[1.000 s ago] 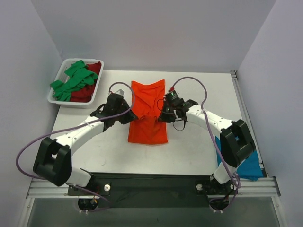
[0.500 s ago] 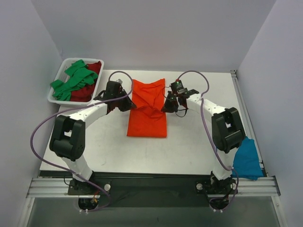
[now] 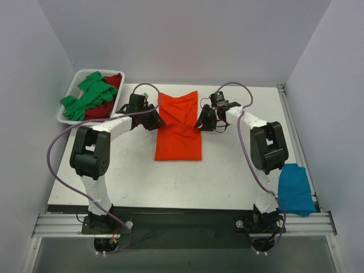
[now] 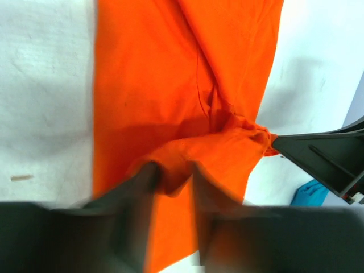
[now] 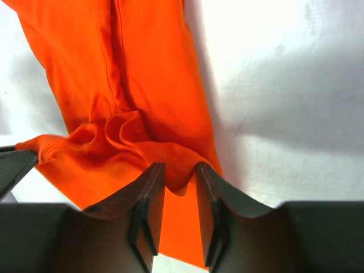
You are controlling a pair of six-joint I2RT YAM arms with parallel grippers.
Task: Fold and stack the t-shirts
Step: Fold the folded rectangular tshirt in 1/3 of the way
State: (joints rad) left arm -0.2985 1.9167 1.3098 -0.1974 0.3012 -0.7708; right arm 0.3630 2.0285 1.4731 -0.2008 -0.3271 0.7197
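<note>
The orange t-shirt (image 3: 178, 128) lies flat in the middle of the tabletop (image 3: 170, 182), towards its far edge, with its long axis running from near edge to far edge. The two arms flank it. The left tool (image 3: 156, 120) sits at the shirt's left edge and the right tool (image 3: 200, 123) at its right edge, facing each other across the shirt's width, about halfway along its length. Each arm is as close to its own edge as the other, so neither has the advantage.

In the left wrist view a raised fold of orange cloth sits between the fingers (image 4: 136, 193), which are blurred. In the right wrist view a similar lobe fills the narrow gap between the fingers (image 5: 151, 187). On both tools the jaws stand slightly apart with cloth between them, and I cannot tell whether they are clamping it or only resting around it. Between the two tools the cloth is bunched into a ridge across the shirt.

The green t-shirt (image 3: 88, 96) and the dark red t-shirt (image 3: 102, 111) lie heaped in the white tray (image 3: 79, 124) at the far left corner. The teal t-shirt (image 3: 294, 187) lies at the near right corner, by the right edge. The tabletop is pale and matte, and plain walls enclose it on three sides
</note>
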